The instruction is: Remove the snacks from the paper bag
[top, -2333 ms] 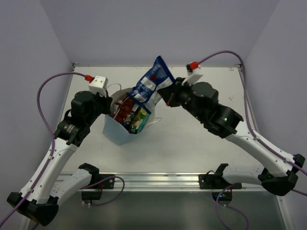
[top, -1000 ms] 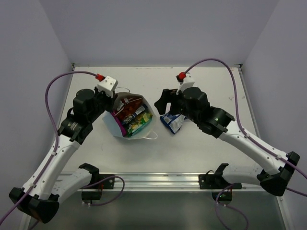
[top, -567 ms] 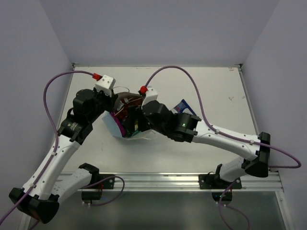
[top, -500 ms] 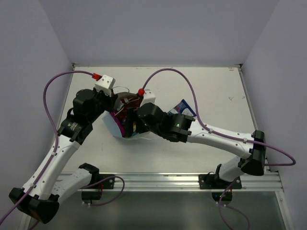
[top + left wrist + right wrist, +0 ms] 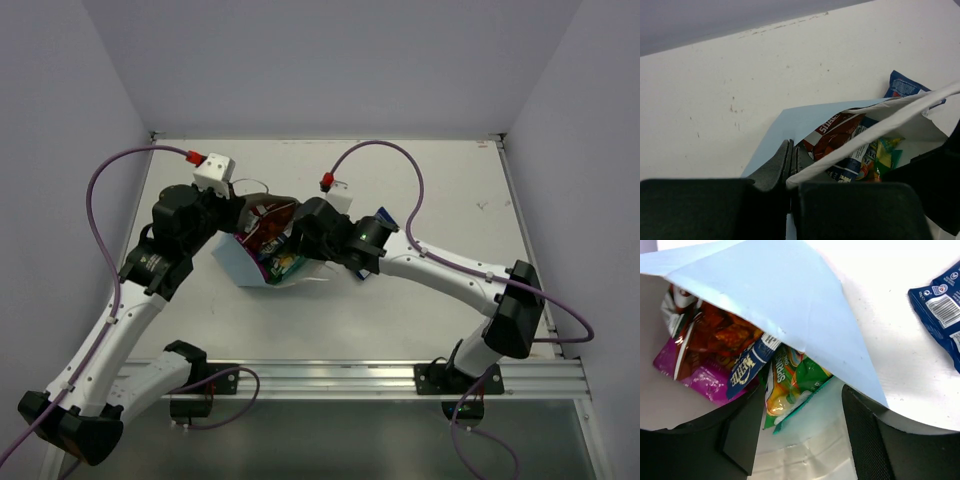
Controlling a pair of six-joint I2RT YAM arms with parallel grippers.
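A flat white matte table (image 5: 440, 190) carries a few small dark scuff marks (image 5: 482, 206) toward its far right corner. Plain lavender walls (image 5: 320, 60) rise from its far and side edges. A silver metal rail (image 5: 330, 375) runs along its near edge.

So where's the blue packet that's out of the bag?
The blue packet lies on the table at the right wrist view's upper right, just right of the paper bag and apart from it.
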